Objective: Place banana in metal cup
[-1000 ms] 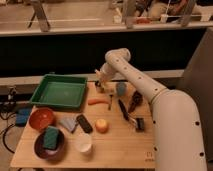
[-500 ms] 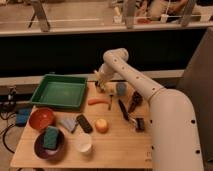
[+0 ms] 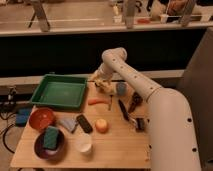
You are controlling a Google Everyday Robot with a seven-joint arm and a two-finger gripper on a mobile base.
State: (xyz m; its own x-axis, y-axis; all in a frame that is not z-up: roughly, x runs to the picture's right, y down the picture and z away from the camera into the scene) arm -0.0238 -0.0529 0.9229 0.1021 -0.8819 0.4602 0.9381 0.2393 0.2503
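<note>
1. Your end effector (image 3: 101,81) stood low at the far edge of the worktop (image 3: 120,145), just right of the green tray (image 3: 59,91).
2. A pale-yellow shape there appeared to be the banana (image 3: 103,85), at or in the end effector; I could not tell whether it was gripped.
3. The metal cup could not be identified with certainty.
4. Judged step: carrying or pickup. Your next move called for locating that cup and aligning above it.
5. Against the earlier frame, the arm had shifted slightly towards the green tray.
</note>
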